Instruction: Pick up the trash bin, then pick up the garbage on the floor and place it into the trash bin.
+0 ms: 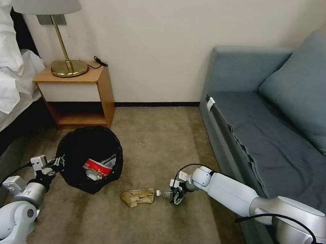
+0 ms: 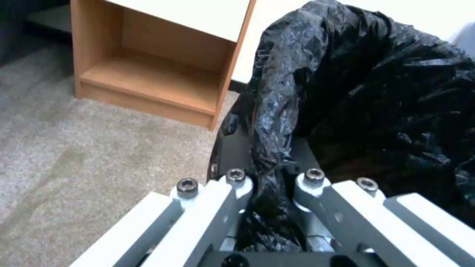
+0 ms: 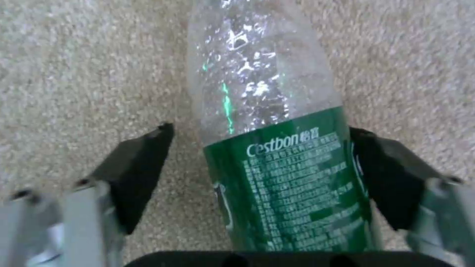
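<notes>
bottle between my fingers

my right gripper (image 3: 257, 178) straddles the clear bottle (image 3: 277, 155) on the carpet, spread wide, one pad touching the label. beside the bottle lies the brown paper bag (image 1: 137, 197). my left gripper (image 2: 269, 181) clamps the trash bin (image 1: 89, 158) rim.

Beige carpet floor (image 1: 162, 143): brown paper bag (image 1: 137, 197), clear bottle (image 1: 164, 193) lying just beside.

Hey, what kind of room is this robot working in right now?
Most likely a hotel room or a bedroom: a bed with white linens at the left edge, a wooden nightstand with a brass lamp beside it, and a blue-grey sofa on carpet.
</notes>
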`<state>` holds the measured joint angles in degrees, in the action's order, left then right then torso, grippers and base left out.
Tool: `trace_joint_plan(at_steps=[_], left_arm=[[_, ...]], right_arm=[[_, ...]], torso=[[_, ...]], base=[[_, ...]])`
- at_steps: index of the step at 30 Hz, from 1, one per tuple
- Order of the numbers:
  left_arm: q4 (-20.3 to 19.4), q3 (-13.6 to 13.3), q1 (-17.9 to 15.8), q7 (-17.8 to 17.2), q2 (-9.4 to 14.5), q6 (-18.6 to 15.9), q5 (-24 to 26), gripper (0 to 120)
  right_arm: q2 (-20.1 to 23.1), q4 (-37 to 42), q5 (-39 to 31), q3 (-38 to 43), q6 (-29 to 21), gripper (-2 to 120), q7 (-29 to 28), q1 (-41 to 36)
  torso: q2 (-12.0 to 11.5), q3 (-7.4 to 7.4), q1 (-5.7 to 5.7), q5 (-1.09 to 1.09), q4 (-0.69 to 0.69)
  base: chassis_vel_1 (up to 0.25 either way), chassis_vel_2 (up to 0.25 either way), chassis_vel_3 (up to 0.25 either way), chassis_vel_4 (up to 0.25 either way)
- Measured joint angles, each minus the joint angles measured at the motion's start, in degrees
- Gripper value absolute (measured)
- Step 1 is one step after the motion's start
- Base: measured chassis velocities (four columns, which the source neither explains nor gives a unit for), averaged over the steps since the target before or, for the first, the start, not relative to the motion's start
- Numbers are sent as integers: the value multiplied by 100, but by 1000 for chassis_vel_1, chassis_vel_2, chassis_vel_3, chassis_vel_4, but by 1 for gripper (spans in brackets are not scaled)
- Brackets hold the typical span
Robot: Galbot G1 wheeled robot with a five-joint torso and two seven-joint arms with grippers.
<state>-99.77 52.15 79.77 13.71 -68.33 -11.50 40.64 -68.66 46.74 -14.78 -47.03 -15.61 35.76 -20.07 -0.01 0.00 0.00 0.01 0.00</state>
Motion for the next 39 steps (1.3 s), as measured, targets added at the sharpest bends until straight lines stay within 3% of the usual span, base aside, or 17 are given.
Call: trace_joint_plan(at_steps=[11,19,23,25,29,32,35,39], left_arm=[[39,-52,-67,-16,-40,3,-73,4],[131,-148,-114,-7,-50,13,-91,4],[172,-185,-147,-3,-33,22,-100,4],[197,-256,-192,11,3,25,-101,4],[254,-326,-231,27,55,24,-99,4],[283,-368,-244,37,77,25,-98,4],[349,-456,-250,67,90,35,-112,4],[370,-538,-253,70,84,45,-128,4]], right_arm=[[124,44,42,149,85,42,11,-24],[413,321,3,564,43,22,-173,-107],[605,540,-118,798,9,20,-289,-88],[959,1104,-623,1175,-77,20,-567,81],[1205,1895,-1205,1537,-101,20,-912,333],[1244,2359,-1560,1634,-34,20,-1180,517],[1209,3183,-2373,1470,88,20,-1905,808],[1066,3822,-3150,1216,224,20,-2359,975]], torso=[[0,0,0,0,0],[0,0,0,1,1],[0,0,0,0,-1],[0,0,0,0,-2],[0,0,0,0,-1],[0,-1,0,-1,0],[0,0,0,-2,1],[0,0,0,-1,1]], base=[[0,0,0,0],[0,0,0,0],[0,0,0,0],[0,0,0,0],[0,0,0,0],[0,0,0,0],[0,0,0,0],[0,0,0,0]])
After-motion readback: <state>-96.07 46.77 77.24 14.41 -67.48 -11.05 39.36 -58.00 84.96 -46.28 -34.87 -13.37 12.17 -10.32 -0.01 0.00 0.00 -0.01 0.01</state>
